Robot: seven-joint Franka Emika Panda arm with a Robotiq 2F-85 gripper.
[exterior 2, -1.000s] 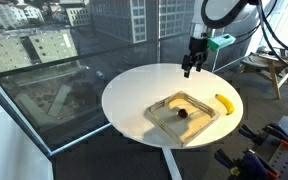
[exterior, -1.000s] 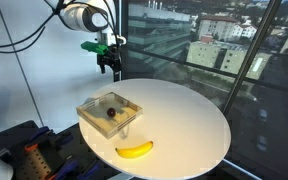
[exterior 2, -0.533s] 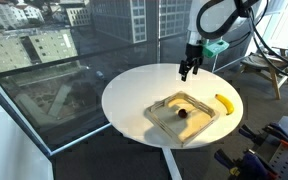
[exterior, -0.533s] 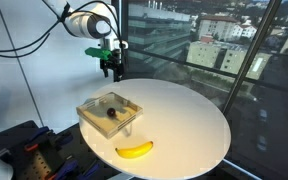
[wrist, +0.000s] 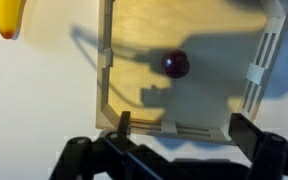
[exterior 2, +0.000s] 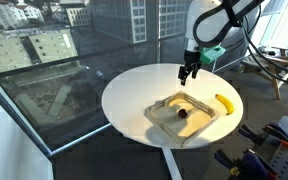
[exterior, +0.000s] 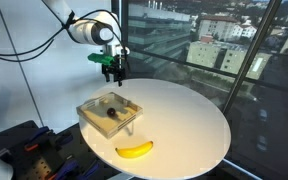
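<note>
A round white surface [exterior: 189, 115] carried two things in both exterior views. A shallow square box [exterior: 102, 128] with wooden walls and a pale wooden floor sat flat on it, toward one side of the surface [exterior 2: 134, 95]. A yellow banana [exterior: 134, 150] lay on its side near the rim, just beside the box [exterior 2: 162, 122] but apart from it. The wrist view showed the banana [wrist: 8, 17] off one corner of the box [wrist: 104, 80], with bare white between them.

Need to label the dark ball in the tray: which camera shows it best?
The wrist view: it looks straight down, so the dark ball shows large and unobstructed on the pale floor of the tray. In both exterior views it is only a tiny dark spot inside the tray.
</note>
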